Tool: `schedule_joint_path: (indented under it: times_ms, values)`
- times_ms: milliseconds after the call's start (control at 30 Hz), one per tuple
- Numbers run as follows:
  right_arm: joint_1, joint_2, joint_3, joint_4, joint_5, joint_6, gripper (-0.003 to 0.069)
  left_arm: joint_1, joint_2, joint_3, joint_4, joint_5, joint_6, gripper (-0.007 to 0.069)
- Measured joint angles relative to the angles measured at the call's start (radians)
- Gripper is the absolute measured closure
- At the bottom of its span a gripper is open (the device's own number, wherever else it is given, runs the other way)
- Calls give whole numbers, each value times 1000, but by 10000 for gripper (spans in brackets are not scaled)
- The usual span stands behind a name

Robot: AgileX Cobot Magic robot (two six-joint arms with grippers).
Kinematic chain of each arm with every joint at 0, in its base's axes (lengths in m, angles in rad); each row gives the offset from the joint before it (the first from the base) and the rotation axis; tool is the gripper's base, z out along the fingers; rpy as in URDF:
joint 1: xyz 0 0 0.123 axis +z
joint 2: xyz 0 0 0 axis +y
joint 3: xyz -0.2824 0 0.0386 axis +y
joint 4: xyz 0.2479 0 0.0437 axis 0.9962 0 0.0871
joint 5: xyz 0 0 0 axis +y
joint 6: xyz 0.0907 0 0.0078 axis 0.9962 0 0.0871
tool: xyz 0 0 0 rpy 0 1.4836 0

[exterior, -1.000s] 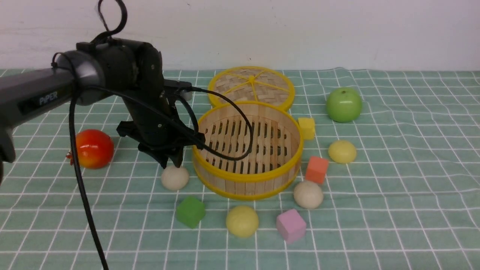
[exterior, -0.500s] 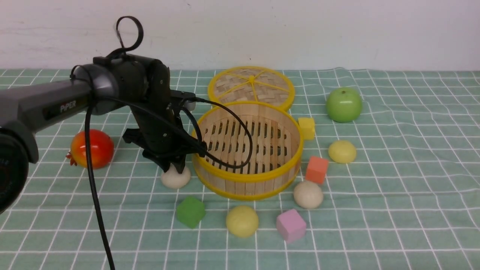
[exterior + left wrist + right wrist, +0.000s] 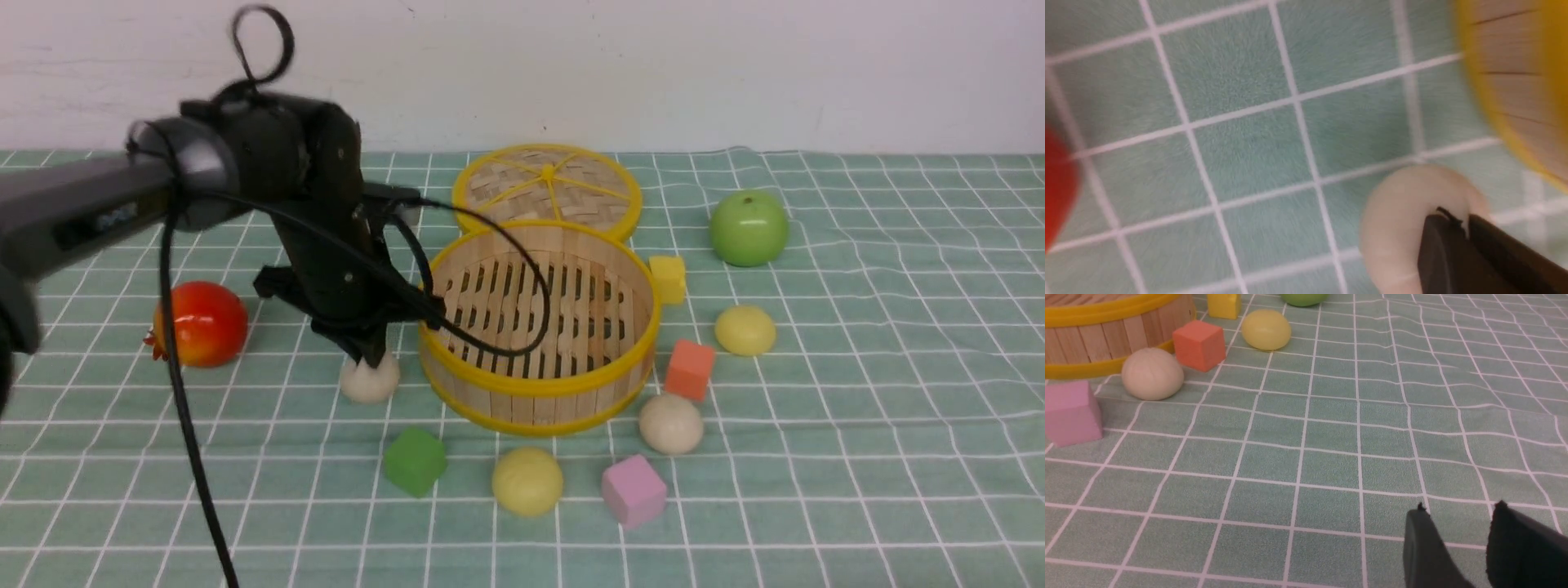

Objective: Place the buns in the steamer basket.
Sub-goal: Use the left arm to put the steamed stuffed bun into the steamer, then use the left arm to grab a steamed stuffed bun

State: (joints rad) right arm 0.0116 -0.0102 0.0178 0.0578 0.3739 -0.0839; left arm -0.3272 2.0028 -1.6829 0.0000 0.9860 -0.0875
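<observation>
Left wrist view: my left pincer (image 3: 1459,218) has its two dark fingers drawn almost together, with only a thin slit between them. The tips are set against the top of a beige bun (image 3: 1396,220). They pinch the top of it.
Why this bun: I judge it the easiest first pick, since it lay on my left side, just beside the steamer basket (image 3: 539,400), so the carry is short.
Bun's place: it hangs from my left pincer just above the green checked cloth (image 3: 857,490), just outside the basket's left wall. It appears to be just off the cloth, though the blur leaves that unsure.
Basket: it stands upright in the middle with its top open. The slatted floor is bare, and no bun is inside yet.
Other buns: a second beige bun (image 3: 670,423) and a yellow bun (image 3: 527,482) lie near the basket's front. Another yellow bun (image 3: 744,330) lies to its right.
Right pincer (image 3: 1459,539): partly open and empty, low over bare cloth and well apart from those buns. It is probably waiting its turn.
Nearby clutter: a red pomegranate (image 3: 204,323) lies to the left and a green cube (image 3: 415,461) in front. Neither touches the bun.
Risk: a smooth dome under such a narrow grip could slip or roll.
</observation>
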Motion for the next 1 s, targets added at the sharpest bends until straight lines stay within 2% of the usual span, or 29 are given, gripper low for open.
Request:
schedule_joint_path:
  times_ms: [233, 500, 800, 867, 1000]
  values:
    - [0, 0, 0, 0, 0, 0, 419, -86, -110, -4, -117, -153, 113, 635]
    - [0, 0, 0, 0, 0, 0, 419, -83, 52, -2, -101, -380, 100, 605]
    - [0, 0, 0, 0, 0, 0, 419, -84, 107, -2, -24, -429, 4, 356]
    - [0, 0, 0, 0, 0, 0, 419, -84, 76, 0, -9, -420, -21, 315]
    - [0, 0, 0, 0, 0, 0, 419, -84, -30, 1, -16, -364, -48, 287]
